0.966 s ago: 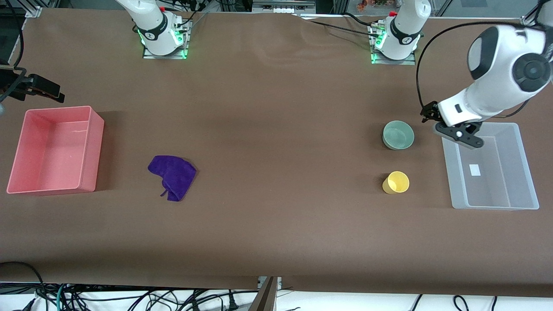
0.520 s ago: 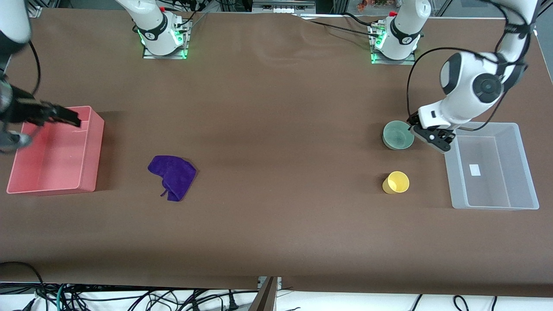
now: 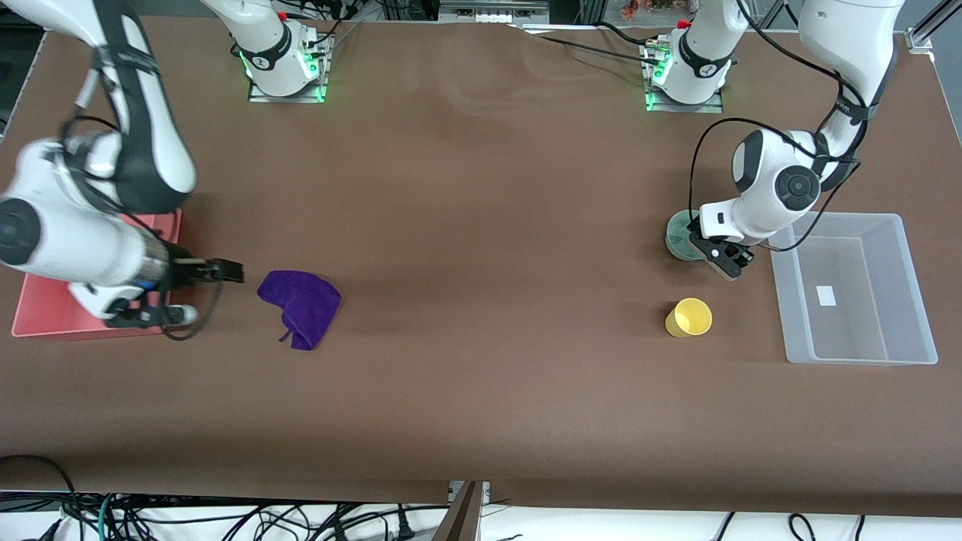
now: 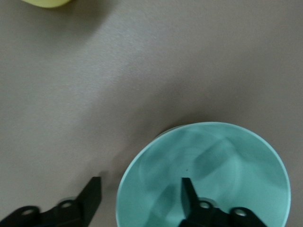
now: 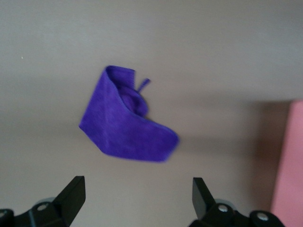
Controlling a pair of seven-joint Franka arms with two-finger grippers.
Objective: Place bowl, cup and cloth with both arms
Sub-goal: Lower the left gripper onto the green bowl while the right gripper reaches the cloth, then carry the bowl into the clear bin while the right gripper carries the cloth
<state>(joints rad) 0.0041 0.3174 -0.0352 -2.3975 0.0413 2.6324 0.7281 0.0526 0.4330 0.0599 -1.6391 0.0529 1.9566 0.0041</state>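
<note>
The mint-green bowl [image 3: 680, 234] stands upright near the left arm's end of the table. My left gripper [image 3: 724, 261] is open over the bowl's rim; in the left wrist view [image 4: 139, 195] one finger is over the bowl's [image 4: 208, 170] inside and the other outside it. The yellow cup [image 3: 688, 317] stands nearer the front camera than the bowl, and its edge shows in the left wrist view [image 4: 47, 2]. The purple cloth [image 3: 301, 303] lies crumpled on the table. My right gripper [image 3: 228, 270] is open and empty high above the table, near the pink bin's edge.
A pink bin [image 3: 37, 319], partly hidden by the right arm, sits at the right arm's end and shows in the right wrist view [image 5: 289, 161]. A clear plastic bin [image 3: 913, 300] sits at the left arm's end, beside the bowl and cup. The table top is brown.
My left gripper has come from over the clear bin's corner to the bowl's rim. My right gripper has swung from the pink bin toward the cloth. Bowl, cup and cloth have not moved.
</note>
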